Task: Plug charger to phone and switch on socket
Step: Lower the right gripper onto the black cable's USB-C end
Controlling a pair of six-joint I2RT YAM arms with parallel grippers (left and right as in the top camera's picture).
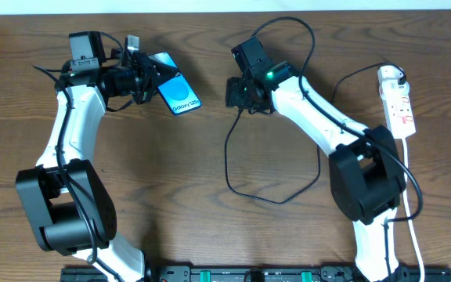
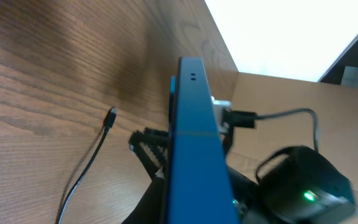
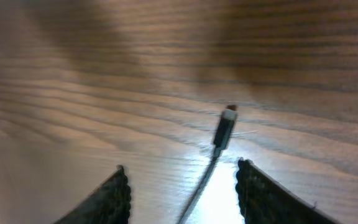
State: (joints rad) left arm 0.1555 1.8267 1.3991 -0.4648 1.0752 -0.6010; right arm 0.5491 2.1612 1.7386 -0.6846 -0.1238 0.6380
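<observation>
Brown wood-grain table [image 1: 178, 172] (cardboard wall [image 2: 272, 93] behind) under black charger [image 3: 224, 127]

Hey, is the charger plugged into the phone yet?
Not plugged in: the charger's tip lies on the table ahead of the open right gripper, apart from the phone.

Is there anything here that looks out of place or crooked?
Only the phone: it does not lie flat but is held screen-up in the air in the left gripper. The charger tip lies unplugged on the table, ahead of the open right gripper. Nothing looks damaged.
</observation>
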